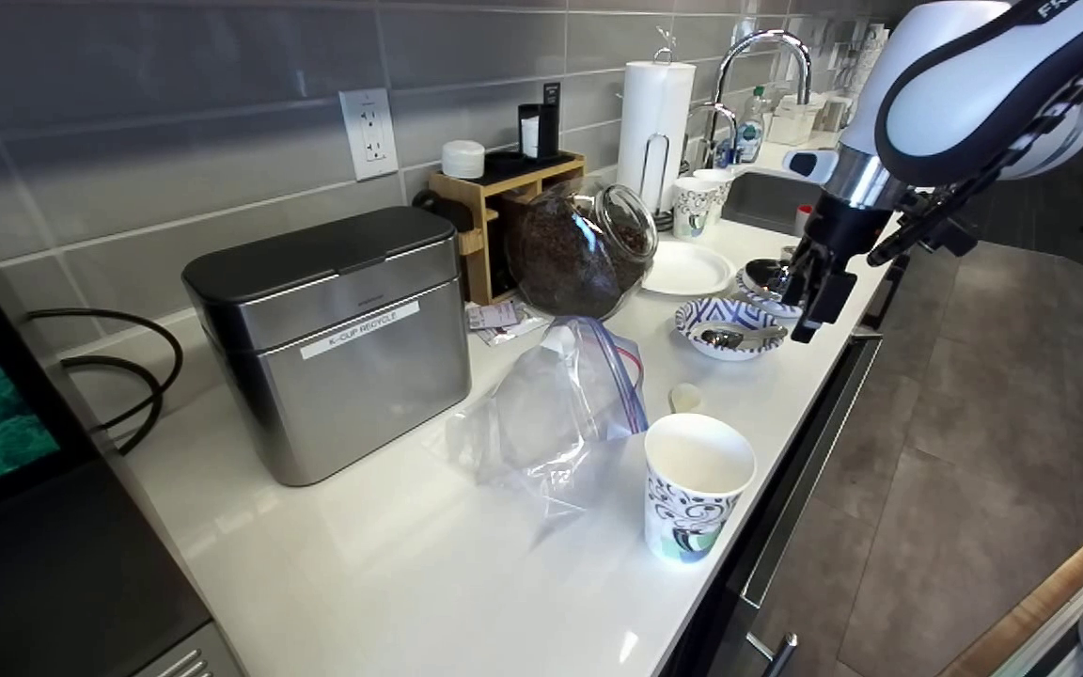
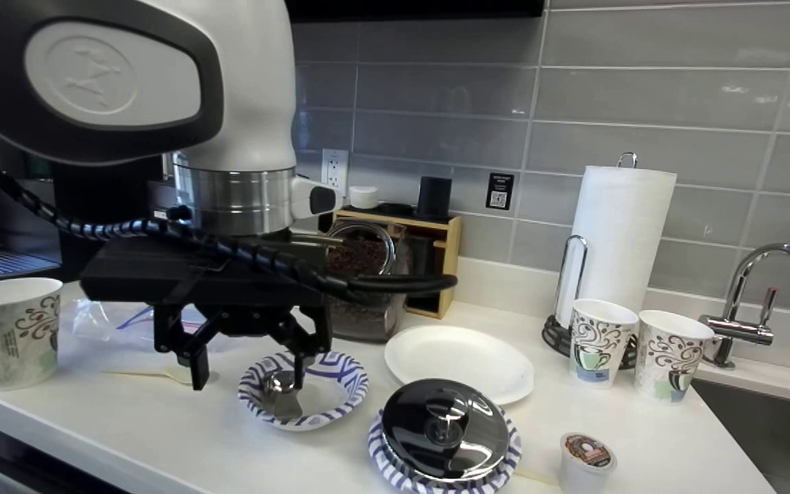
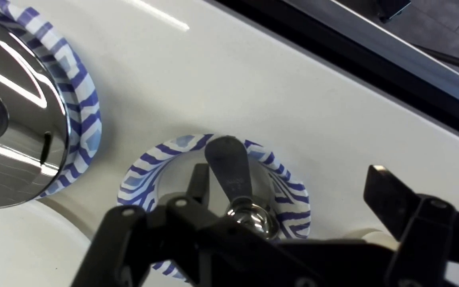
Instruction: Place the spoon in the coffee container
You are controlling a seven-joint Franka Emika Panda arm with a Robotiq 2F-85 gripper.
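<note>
The metal spoon [image 3: 238, 185] lies in the patterned paper bowl [image 3: 295, 199], scoop down inside, handle reaching to the rim on the worktop's [image 3: 165, 79] front-edge side. And here's what the move turns on: from the end effector [image 2: 249, 381] the spoon is below and off centre, between the two fingers in the wrist view but closer to one, over on the side of the chrome lid [image 2: 429, 405]. Its long axis runs roughly crosswise to the line the jaws would close along, so a small sideways shift and a descent look, I'd judge, enough to pinch that handle. The end effector itself? Fingers spread wide, nothing gripped, no contact with the spoon to be seen! Farther back stands the glass coffee jar [image 1: 570, 254], mouth tipped outward and apparently uncovered. A pale spoon [image 1: 685, 399] lies near the bowl, away from the lid, presumably not the one wanted.
</note>
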